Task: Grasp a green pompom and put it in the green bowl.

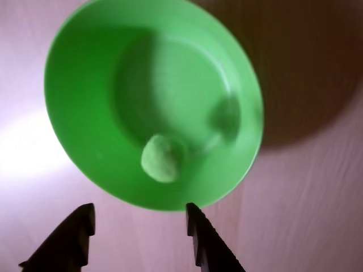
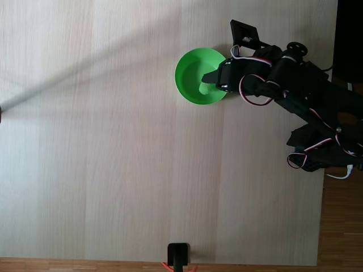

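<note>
In the wrist view the green bowl (image 1: 85,85) lies on the pale table just beyond my fingertips. The green pompom (image 1: 161,158) rests inside it, on the near slope of the bowl's floor, touching nothing else. My gripper (image 1: 139,207) hangs open over the bowl's near rim, its two black fingers (image 1: 71,238) spread wide with nothing between them. In the fixed view the green bowl (image 2: 190,68) sits at the upper middle of the table, and the gripper (image 2: 209,78) reaches in over its right side.
The pale wooden table (image 2: 102,141) stretches wide to the left of and below the bowl. The black arm (image 2: 306,107) lies along the table's right edge. A small black stand (image 2: 178,255) sits at the bottom edge.
</note>
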Available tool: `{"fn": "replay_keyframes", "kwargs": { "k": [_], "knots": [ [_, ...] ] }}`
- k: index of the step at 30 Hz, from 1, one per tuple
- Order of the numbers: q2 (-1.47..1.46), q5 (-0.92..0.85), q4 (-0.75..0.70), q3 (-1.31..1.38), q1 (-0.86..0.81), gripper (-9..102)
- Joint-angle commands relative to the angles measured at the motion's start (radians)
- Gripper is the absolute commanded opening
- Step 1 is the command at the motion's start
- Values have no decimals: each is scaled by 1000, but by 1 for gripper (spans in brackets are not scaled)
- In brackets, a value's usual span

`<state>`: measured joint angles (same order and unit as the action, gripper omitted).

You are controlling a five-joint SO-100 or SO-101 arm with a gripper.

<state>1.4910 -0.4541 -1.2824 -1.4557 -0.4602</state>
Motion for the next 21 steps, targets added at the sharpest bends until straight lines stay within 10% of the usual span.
{"fn": "replay_keyframes", "kwargs": {
  "k": [1,21],
  "knots": [
    [14,-2,2,41,11,20],
    [492,112,57,-311,408,-1]
  ]
}}
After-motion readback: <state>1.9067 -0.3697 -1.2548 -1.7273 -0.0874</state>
